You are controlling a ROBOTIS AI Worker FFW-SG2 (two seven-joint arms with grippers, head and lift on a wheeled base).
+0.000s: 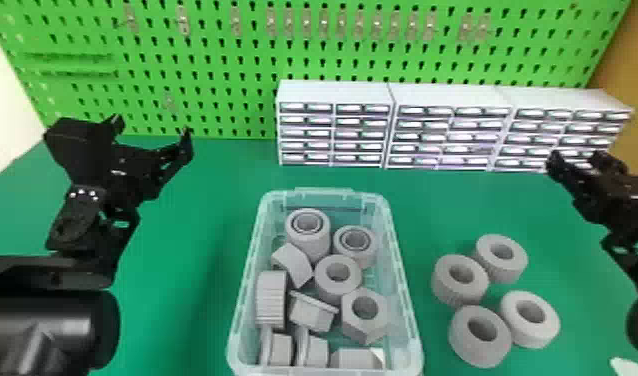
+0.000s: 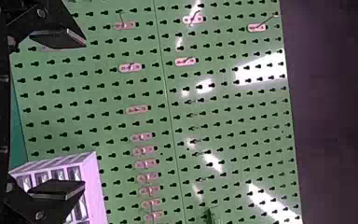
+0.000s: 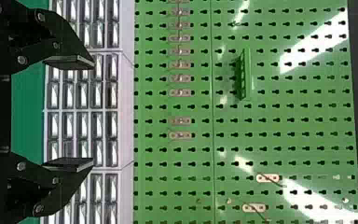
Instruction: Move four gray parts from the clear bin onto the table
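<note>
Left jaws: left gripper (image 2: pixel 84 114) parted wide, nothing between its pads; it points ahead at the green pegboard (image 2: pixel 107 84)
Right jaws: right gripper (image 3: pixel 93 113) also well parted and bare, with the white drawer cabinets (image 3: pixel 127 93) beyond its tips
Gray parts on table: four gray parts (image 1: pixel 460 296) rest on the green table (image 1: pixel 193 280), robot side of the right jaws and inward of them; all ring-shaped, holes facing up, set as two touching pairs
Clear bin: clear bin (image 1: pixel 405 300) stands between the two sets of jaws, nearer the robot than either, with other gray pieces (image 1: pixel 308 250) inside
Count: four outside the bin, which matches the order; judged complete
Step in hand: judged to be holding both arms clear, with no further pick called for
Good practice: keep both jaws empty and high, and route any parking move outward, away from the bin walls and the rings
Hazard: a low sweep of the right jaws inward probably knocks the rings, which are likely to slide or tip against each other
If a ring needs spacing: bring the right jaws down over it from above, straddle its outer wall squarely, close gently, and let go only once it sits flat
</note>
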